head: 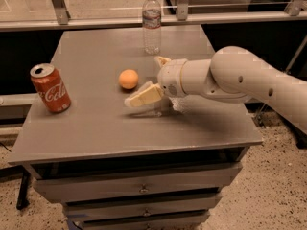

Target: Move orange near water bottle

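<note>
Nearest the camera, a stack of grey drawers (144,188) sits under the front edge of a grey table (96,123). On the table's left side, towards the front, a red cola can (50,87) stands upright, well apart from everything else. The white arm (240,78) reaches in from the right, and its gripper (143,80) points left over the middle of the table. Its two pale fingers are spread wide and hold nothing. The nearer finger (144,96) angles down to the left, low over the tabletop, and only the tip of the farther finger (162,61) shows behind the wrist. The orange (128,79) rests on the table just left of the opening between the fingers, level with the gap. It lies close above the nearer finger's tip and seems apart from both fingers, outside the jaws rather than between them. Farther back, the water bottle (152,24) stands upright near the rear edge, behind the orange and a little to its right, with bare tabletop between them. A metal rail (96,23) runs across behind the table.
</note>
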Controlling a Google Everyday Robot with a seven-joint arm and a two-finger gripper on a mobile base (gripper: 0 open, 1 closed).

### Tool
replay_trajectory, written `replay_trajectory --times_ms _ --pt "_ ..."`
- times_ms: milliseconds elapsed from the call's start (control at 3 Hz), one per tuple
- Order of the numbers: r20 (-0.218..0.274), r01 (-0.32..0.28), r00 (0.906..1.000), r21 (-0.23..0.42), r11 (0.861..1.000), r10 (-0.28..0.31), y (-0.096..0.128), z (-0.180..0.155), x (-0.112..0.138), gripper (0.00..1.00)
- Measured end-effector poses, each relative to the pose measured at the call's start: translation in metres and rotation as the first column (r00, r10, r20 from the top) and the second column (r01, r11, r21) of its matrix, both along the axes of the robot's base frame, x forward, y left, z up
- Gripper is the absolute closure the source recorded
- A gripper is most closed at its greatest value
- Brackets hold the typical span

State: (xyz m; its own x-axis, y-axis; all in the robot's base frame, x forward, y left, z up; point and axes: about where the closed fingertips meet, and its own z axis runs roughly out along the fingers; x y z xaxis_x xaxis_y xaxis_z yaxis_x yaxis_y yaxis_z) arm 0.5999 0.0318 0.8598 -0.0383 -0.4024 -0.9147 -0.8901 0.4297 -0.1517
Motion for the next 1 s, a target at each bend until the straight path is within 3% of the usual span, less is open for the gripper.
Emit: replay_trajectory --times_ms 667,1000 --pt "-0.024 0.059 0.9981 0.097 0.994 -0.057 0.021 -0.008 0.034 0.0" --pt "-0.051 0.084 0.9957 0.133 0.987 -0.078 0.029 -0.015 0.041 0.17"
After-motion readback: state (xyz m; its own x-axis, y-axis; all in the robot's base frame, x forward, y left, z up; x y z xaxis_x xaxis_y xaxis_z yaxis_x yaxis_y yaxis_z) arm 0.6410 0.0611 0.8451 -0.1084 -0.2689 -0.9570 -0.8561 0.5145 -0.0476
